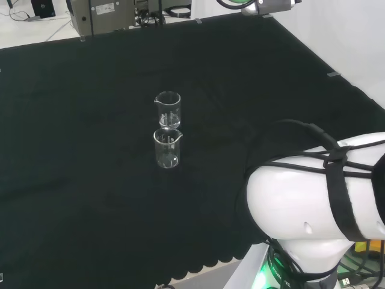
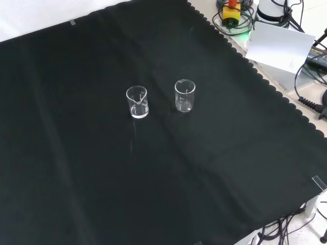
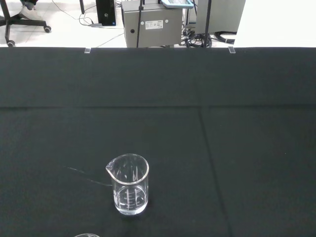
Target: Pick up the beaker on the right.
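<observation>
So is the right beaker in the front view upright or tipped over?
Upright. The right beaker stands on its base on the cloth, rim up, apart from the left beaker.

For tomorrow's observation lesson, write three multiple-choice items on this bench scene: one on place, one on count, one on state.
1. In the front view, where do the two beakers stand?
A. Side by side, apart
B. Stacked
C. Touching at the cloth's edge

2. How many beakers stand on the cloth?
A. One
B. Two
C. Four

3. How do the beakers stand?
A. Tipped on their sides
B. Upside down
C. Upright, rims up

Answers:
1. A: the left beaker and the right beaker have bare black cloth between them.
2. B: the head view shows just two, one behind the other.
3. C: both show open rims and spouts on top.
</observation>
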Motion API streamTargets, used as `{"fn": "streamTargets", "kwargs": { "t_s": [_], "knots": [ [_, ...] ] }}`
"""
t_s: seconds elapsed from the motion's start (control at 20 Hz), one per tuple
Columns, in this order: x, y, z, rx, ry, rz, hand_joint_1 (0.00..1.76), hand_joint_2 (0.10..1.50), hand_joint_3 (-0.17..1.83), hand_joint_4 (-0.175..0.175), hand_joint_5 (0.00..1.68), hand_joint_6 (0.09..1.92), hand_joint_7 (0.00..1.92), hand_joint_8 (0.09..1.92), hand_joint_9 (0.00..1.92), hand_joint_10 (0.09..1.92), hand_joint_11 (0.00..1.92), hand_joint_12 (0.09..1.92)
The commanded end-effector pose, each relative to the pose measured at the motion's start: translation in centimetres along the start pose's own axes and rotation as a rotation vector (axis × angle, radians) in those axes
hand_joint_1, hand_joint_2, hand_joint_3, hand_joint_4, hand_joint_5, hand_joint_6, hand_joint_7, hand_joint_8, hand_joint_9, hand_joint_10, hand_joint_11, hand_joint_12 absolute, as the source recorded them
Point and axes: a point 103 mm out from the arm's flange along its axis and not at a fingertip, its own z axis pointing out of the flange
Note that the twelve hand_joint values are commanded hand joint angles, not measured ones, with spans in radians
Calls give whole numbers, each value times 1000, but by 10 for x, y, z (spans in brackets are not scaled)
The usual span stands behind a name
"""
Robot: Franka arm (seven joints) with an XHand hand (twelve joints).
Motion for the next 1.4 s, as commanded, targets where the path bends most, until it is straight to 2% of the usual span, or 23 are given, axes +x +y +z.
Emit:
{"fn": "streamTargets", "kwargs": {
  "t_s": [0.05, 0.25, 0.5, 0.8, 1.15, 1.4],
  "knots": [
    [-1, 1, 0, -6, -11, 2, 53, 1152, 530, 0, 196, 266, 23, 505, 155, 622, 23, 1277],
    [-4, 4, 2, 4, -3, 10, 9, 1260, 346, -1, 269, 90, 21, 492, 154, 609, 0, 1324],
    [-7, 9, 8, 18, -7, 22, 7, 1271, 325, -1, 280, 87, 22, 491, 155, 608, 0, 1327],
    [-19, 21, 29, 50, 11, 51, 10, 1272, 320, -1, 284, 87, 25, 492, 156, 608, 0, 1328],
    [-28, 49, 81, 110, 29, 55, 15, 1272, 313, -2, 293, 87, 42, 497, 177, 615, 0, 1331],
    [-30, 94, 119, 131, 52, 32, 21, 1272, 306, -3, 300, 87, 49, 500, 182, 615, 0, 1337]
  ]
}}
